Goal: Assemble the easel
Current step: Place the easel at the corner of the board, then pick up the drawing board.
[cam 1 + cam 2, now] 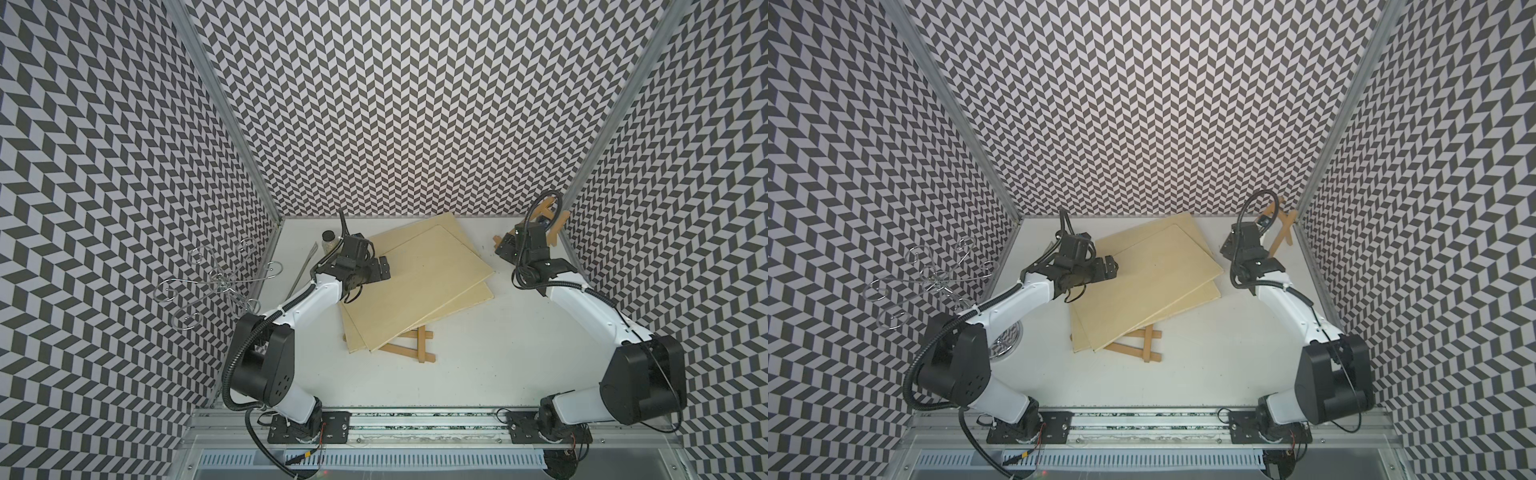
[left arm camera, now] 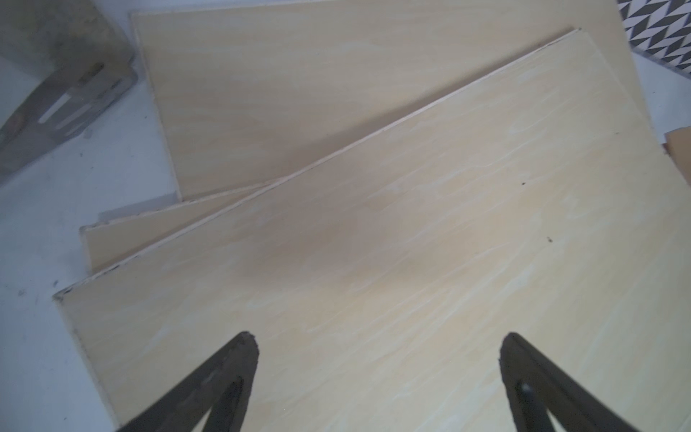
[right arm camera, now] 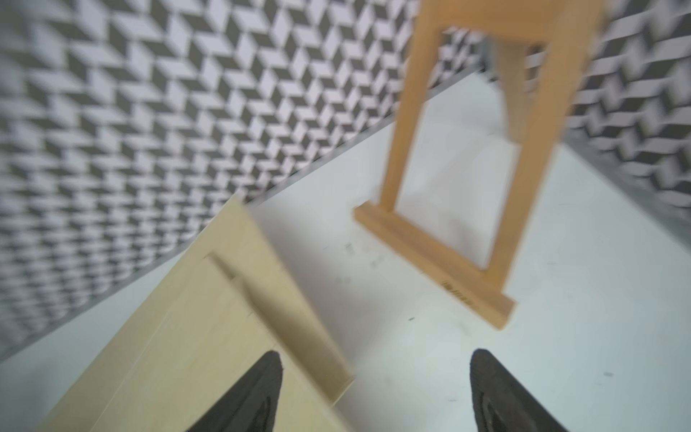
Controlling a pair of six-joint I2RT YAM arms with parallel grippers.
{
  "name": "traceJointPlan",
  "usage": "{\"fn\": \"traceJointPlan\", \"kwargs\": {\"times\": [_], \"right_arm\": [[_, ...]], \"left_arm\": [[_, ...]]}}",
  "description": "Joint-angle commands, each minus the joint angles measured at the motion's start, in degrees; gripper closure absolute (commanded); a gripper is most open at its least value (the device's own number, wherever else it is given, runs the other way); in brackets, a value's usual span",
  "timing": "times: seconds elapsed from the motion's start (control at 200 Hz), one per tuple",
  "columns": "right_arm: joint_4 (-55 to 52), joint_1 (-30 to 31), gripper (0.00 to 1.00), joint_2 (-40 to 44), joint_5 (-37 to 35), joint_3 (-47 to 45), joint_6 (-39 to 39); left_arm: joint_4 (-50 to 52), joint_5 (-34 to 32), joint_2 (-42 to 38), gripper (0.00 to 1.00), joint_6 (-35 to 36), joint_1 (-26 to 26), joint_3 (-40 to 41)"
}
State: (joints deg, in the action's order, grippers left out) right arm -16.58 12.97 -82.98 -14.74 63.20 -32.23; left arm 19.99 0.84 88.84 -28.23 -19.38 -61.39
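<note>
Easel [image 3: 430,258] stands free — right pincer [image 3: 375,355] spread, empty.

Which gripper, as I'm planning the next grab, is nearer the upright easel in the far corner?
Right. The right gripper hangs open facing the easel, close but not touching it; the left gripper is open above the boards, much farther away.

stacked boards [image 1: 419,286] on table [image 1: 478,374] centre; flat easel frame [image 1: 421,345] pokes out beneath; second easel [image 1: 560,226] upright, far right corner.
</note>
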Motion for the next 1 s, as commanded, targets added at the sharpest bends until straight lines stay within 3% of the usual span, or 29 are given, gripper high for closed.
{"fn": "traceJointPlan", "kwargs": {"times": [0.0,0.245,0.601,0.997], "right_arm": [[8.2,0.1,0.21,-1.8,18.2,-2.4,3.5],[7.2,-1.2,0.22,-6.2,23.4,-1.7,4.7],[11.5,-5.2,0.25,-6.9,32.3,-6.8,2.6],[13.5,-5.2,0.27,-7.8,34.5,-8.0,1.4]], "left_arm": [[2.6,-2.7,-3.4,0.01,-1.2,3.1,2.5],[4.0,-5.7,-3.2,0.01,-1.0,5.4,6.4],[3.0,-3.7,-1.8,0.01,-2.4,7.3,10.4],[1.7,-1.0,0.8,0.10,-2.4,7.3,9.1]]}}
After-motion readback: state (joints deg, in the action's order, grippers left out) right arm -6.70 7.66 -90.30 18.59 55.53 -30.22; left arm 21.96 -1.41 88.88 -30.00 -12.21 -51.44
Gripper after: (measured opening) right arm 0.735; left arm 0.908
